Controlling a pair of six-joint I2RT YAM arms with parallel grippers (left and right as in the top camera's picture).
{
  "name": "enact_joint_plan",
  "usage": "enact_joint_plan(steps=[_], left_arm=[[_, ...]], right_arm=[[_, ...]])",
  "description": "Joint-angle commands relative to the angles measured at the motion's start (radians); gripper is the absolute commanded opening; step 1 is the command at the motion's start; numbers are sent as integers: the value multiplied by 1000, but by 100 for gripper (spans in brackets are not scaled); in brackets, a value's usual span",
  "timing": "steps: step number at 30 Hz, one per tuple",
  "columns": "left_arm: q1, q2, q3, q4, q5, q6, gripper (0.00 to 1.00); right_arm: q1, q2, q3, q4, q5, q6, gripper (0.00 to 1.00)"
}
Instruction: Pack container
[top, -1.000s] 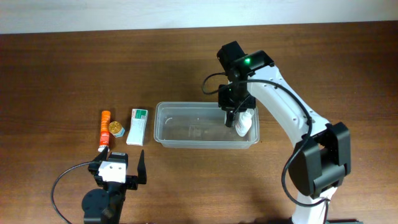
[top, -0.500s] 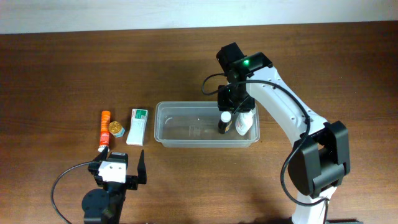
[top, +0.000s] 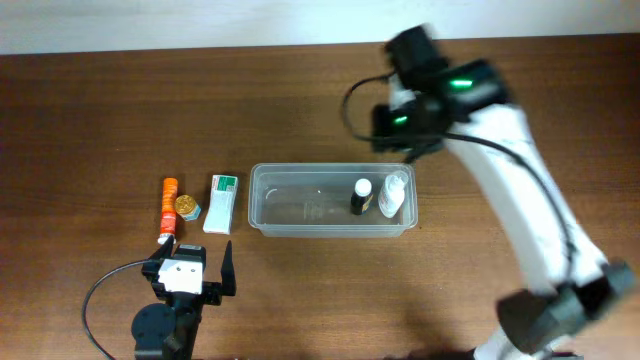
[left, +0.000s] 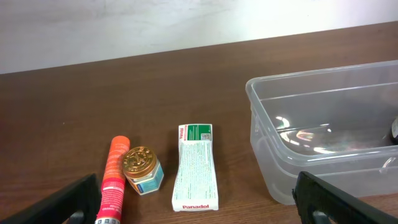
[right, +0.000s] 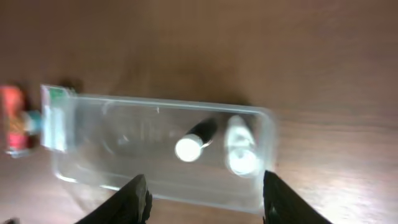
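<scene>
- Right gripper (right: 205, 186) hangs over the container (right: 155, 104), its fingers half open and holding nothing.
- The container sits mid-table. At its right end are a dark bottle (top: 359, 196) with a white cap and a white bottle (top: 393, 195), possibly touching.
- Left gripper (left: 197, 178) is splayed and empty.
- Left of the container lie a Panadol box (top: 221, 203), a gold-lidded jar (top: 186, 206) and an orange tube (top: 168, 208).

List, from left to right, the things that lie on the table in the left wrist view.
orange tube → gold-lidded jar → Panadol box → container
</scene>
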Motion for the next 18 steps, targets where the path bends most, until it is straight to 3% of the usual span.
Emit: enact_joint_plan(steps=[1,3,6,11,18], left_arm=[[-6,-9,-5,4,18,16,99],[-6,-9,-5,31,18,16,99],[-6,-9,-5,60,33,16,99],[-5,-9,-5,82,21,17,99],[-5,-6,29,164,40,16,99]], right_arm=[[-134,-105,40,-32,8,-1,53],[-220,-147,40,-41,6,5,60],[-360,-193,40,-51,-14,16,98],[-498,-204,39,-71,-63,16,98],[-536,-195,39,-72,-60,16,98]])
